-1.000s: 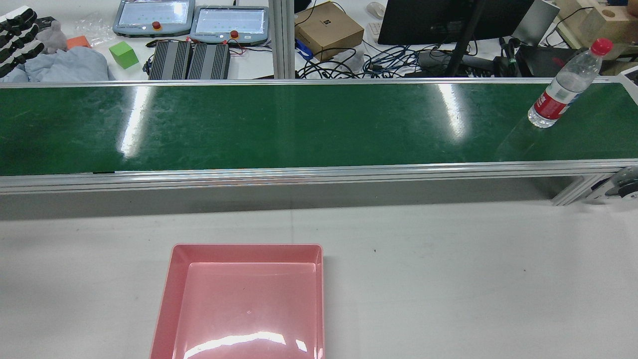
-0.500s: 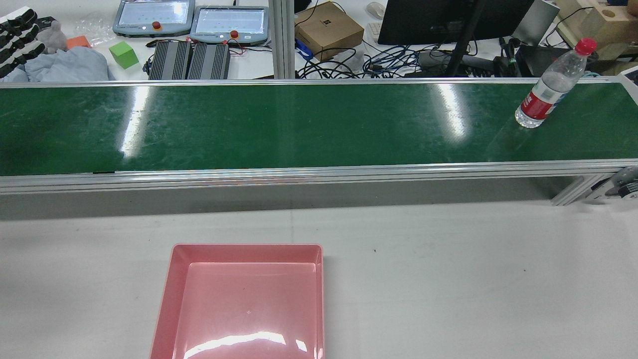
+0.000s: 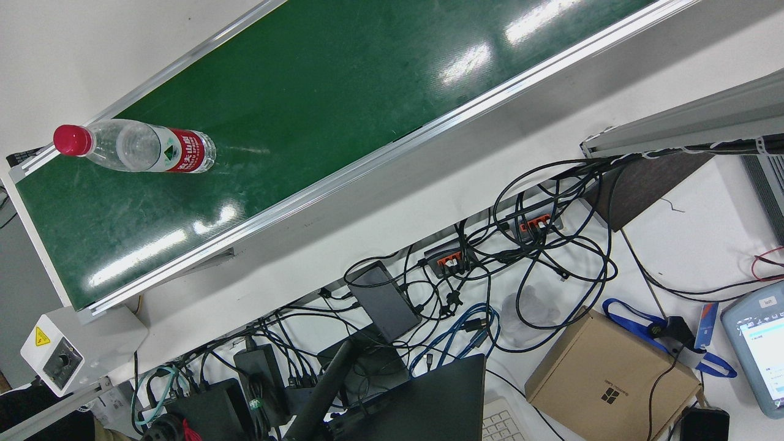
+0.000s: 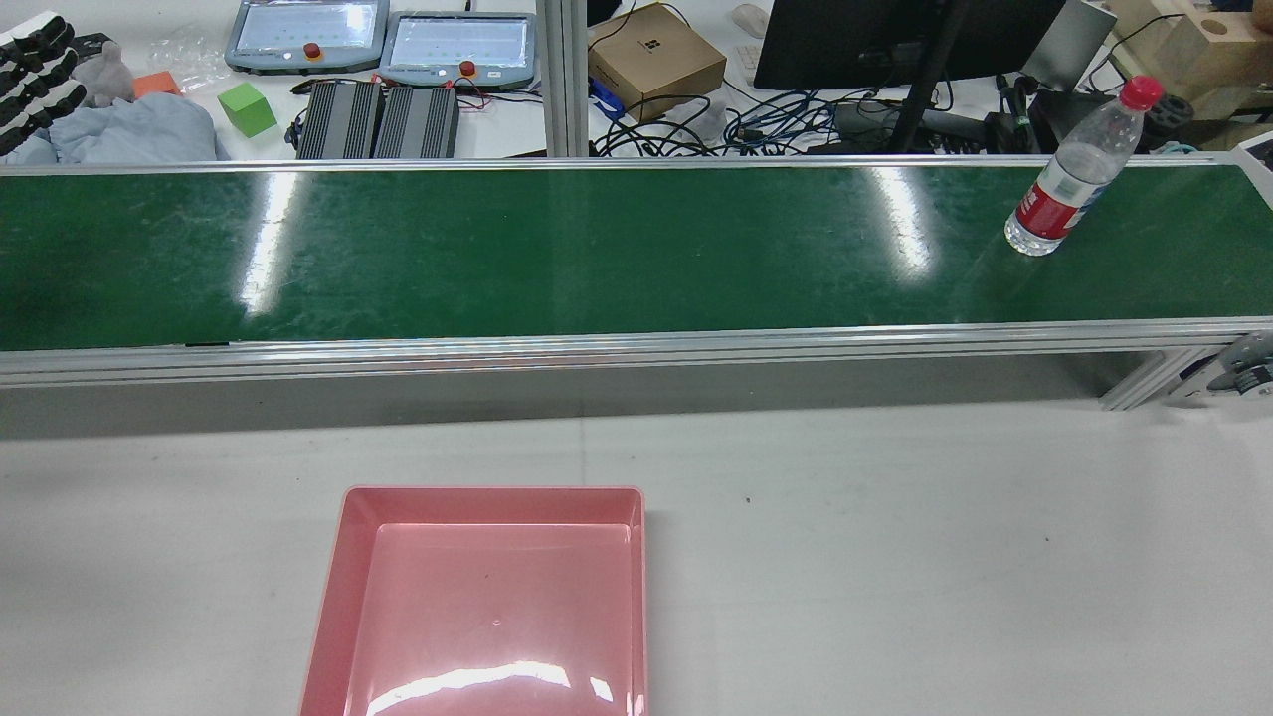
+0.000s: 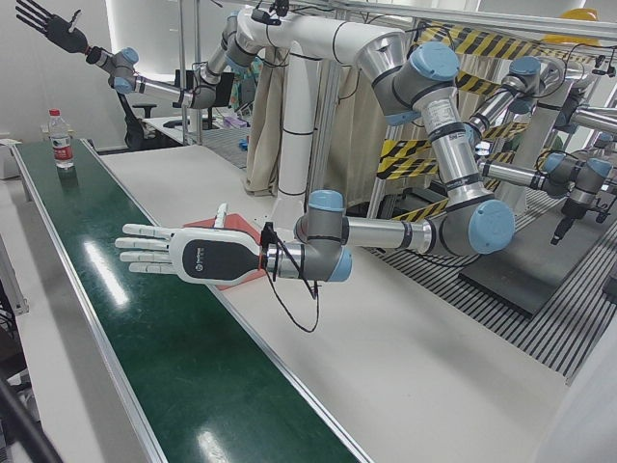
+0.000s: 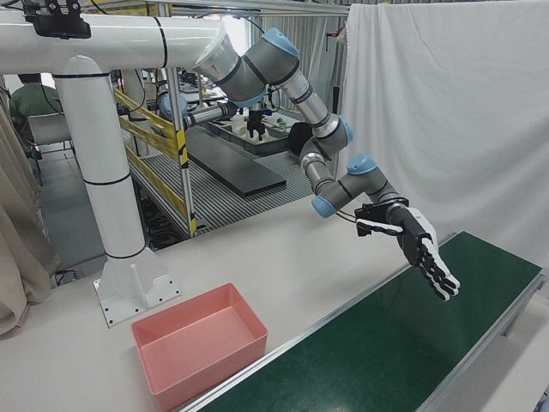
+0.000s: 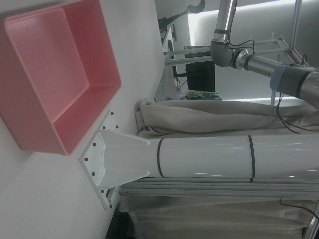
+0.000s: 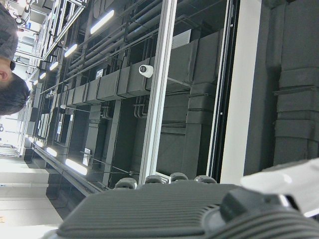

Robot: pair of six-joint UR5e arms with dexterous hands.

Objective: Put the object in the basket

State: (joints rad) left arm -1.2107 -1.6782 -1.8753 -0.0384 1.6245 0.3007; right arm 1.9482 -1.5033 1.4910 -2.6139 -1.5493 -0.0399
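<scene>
Front view: the water bottle [image 3: 141,147] is standing near one end of the green belt [image 3: 343,92]. Rear view: the pink basket [image 4: 338,587] is sitting empty, well apart from it. Only the left-front view is showing both hands: the left hand [image 5: 183,256] is hovering over the belt, fingers outstretched, holding nothing, partly hiding the basket. The right hand [image 5: 53,26] is splaying high, empty.

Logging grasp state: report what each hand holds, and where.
Nothing is held. The left hand and right hand are open above the green belt; the clear plastic bottle stands untouched.
</scene>
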